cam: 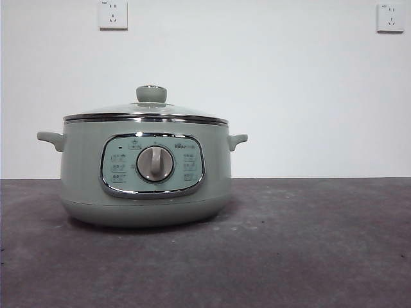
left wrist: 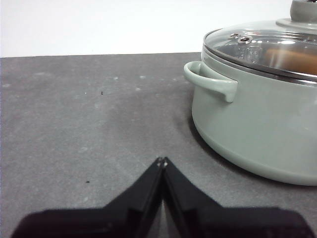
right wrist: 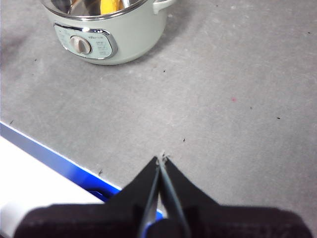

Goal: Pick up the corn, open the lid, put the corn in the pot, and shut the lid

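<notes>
Sitting on the grey table (cam: 321, 256), left of centre in the front view, the pot (cam: 146, 173) has its lid (cam: 145, 110) seated flat on the rim. Loads of bare tabletop out toward 3 o'clock of it, and a decent strip in front too. Behind is a plain white wall with two sockets (cam: 113, 14) high up at roughly 11 and 1 o'clock.

Pot is smooth sage-green with a rounded belly, two stubby handles sticking out at 9 and 3, and a chrome-framed panel with a silver dial (cam: 155, 163) dead centre. Lid is shallow domed glass with a chrome band and a green knob (cam: 151, 94) capped in silver. Table surface is matte, a bit speckled and scuffed.

The corn (right wrist: 110, 5) is inside the pot: from the right wrist cam you can see a yellow chunk through the glass, and the left wrist cam shows an orange blur under the lid. Can't make out its ribbing through the glass.

The left gripper (left wrist: 162, 160) has its black jaws pressed together, tips touching, holding nothing. It hangs low over bare table just beside the pot's handle (left wrist: 210, 80), not touching it. The right gripper (right wrist: 160, 158) is also pinched closed and empty, well apart from the pot, near the table's edge where a blue strip (right wrist: 59, 161) and a white surface show. Neither one appears in the front view.
</notes>
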`<move>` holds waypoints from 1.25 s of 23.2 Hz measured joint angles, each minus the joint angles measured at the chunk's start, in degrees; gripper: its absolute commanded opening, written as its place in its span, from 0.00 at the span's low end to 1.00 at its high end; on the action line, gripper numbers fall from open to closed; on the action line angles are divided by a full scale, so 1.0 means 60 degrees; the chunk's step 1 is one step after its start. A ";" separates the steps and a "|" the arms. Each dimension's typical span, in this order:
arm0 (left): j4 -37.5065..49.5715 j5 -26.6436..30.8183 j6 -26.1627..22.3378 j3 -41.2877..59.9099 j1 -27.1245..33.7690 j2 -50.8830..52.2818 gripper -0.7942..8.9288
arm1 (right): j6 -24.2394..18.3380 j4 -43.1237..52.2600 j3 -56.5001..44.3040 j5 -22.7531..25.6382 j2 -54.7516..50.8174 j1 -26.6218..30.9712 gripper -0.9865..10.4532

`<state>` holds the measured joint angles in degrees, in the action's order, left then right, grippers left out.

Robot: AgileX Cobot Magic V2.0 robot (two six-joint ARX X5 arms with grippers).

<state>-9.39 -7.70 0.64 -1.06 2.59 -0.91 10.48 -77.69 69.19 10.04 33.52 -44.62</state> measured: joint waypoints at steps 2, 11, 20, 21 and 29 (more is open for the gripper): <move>0.0000 0.0000 0.0000 0.0000 0.0000 0.0000 0.08 | 0.0000 0.0000 0.0000 0.0000 0.0000 0.0000 0.09; 0.0004 -0.0025 0.0004 0.0000 0.0000 0.0000 0.08 | -0.0863 0.5563 -0.2393 -0.0117 -0.2233 0.4411 0.09; 0.0004 -0.0025 0.0004 0.0000 0.0000 0.0000 0.08 | -0.0965 1.0153 -0.8160 -0.0557 -0.4288 0.7329 0.09; 0.0004 -0.0025 0.0004 0.0000 0.0000 0.0000 0.08 | -0.0969 1.0386 -0.8593 -0.0681 -0.4419 0.7388 0.09; 0.0004 -0.0025 0.0004 0.0000 0.0000 0.0000 0.08 | -0.0969 1.1020 -1.0418 -0.0838 -0.5417 0.7439 0.09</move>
<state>-9.37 -7.86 0.67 -1.06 2.59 -0.91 4.67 -11.57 6.68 5.02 1.02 0.01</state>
